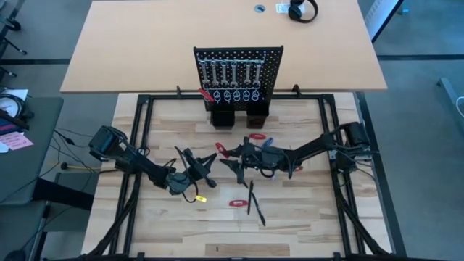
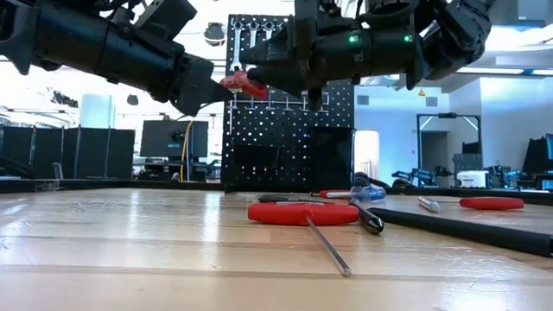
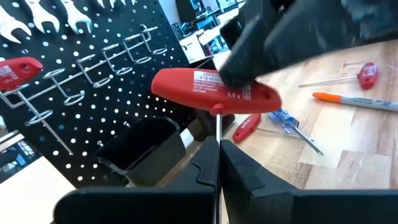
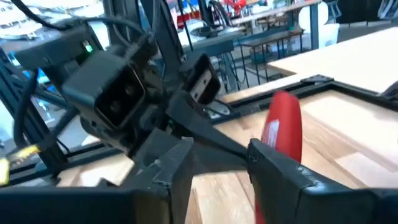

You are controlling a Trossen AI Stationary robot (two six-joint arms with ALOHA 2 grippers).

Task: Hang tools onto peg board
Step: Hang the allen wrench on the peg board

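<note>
The black peg board (image 1: pixel 238 72) stands upright at the table's far edge, with silver wrenches (image 3: pixel 37 15) and a red-handled tool (image 3: pixel 18 71) hanging on it. Over the table's middle my left gripper (image 1: pixel 206 161) is shut on a red T-handle tool (image 3: pixel 211 92), held in the air. My right gripper (image 1: pixel 233 156) faces it from the right, open. Its fingers (image 4: pixel 280 171) stand at the red handle (image 4: pixel 283 127). Other tools lie on the table. My left gripper pinches the tool's thin silver shaft (image 3: pixel 217 127) between its two fingers, just below the red handle. The shaft runs back along the fingers. The tool is lifted clear of the table, its handle crosswise beyond the fingertips. My right gripper's finger (image 3: pixel 273 43) overlaps the handle's end; whether it touches, I cannot tell.
A red T-handle (image 2: pixel 302 212) and black stick tools (image 1: pixel 254 203) lie near the table's front. Red pieces (image 1: pixel 257 136), a blue screwdriver (image 3: pixel 286 118) and an orange-capped marker (image 3: pixel 348 99) lie right of centre. Two black box holders (image 1: pixel 235 116) stand at the board's foot.
</note>
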